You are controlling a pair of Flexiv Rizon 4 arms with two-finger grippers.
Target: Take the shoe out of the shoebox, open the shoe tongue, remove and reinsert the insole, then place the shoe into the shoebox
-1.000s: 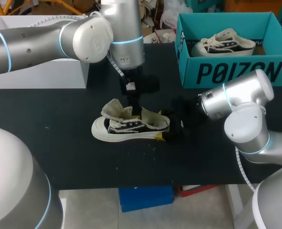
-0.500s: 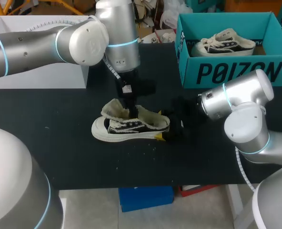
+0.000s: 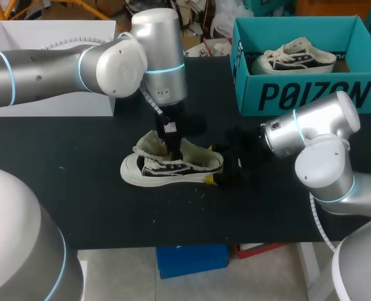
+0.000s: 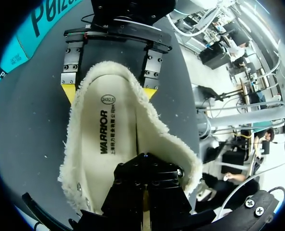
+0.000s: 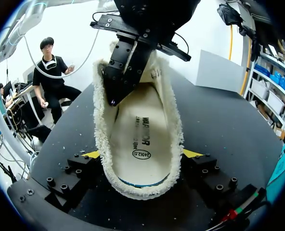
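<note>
Left gripper [image 3: 174, 142] sinks lower into the shoe [image 3: 172, 168] mid-table, reaching for the insole [image 5: 142, 127] — its jaws I cannot tell; right gripper [image 5: 141, 155] clamps the heel [image 5: 137, 190].

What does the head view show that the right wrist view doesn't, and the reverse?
Only the head view: the second shoe sitting in the shoebox, and the laced side of the shoe on the table. Only the right wrist view: the insole lying inside the shoe, and the right gripper with its yellow fingertips pressed on both sides of the heel. Both: the left gripper down inside the shoe's opening, with the right gripper at the heel end.
</note>
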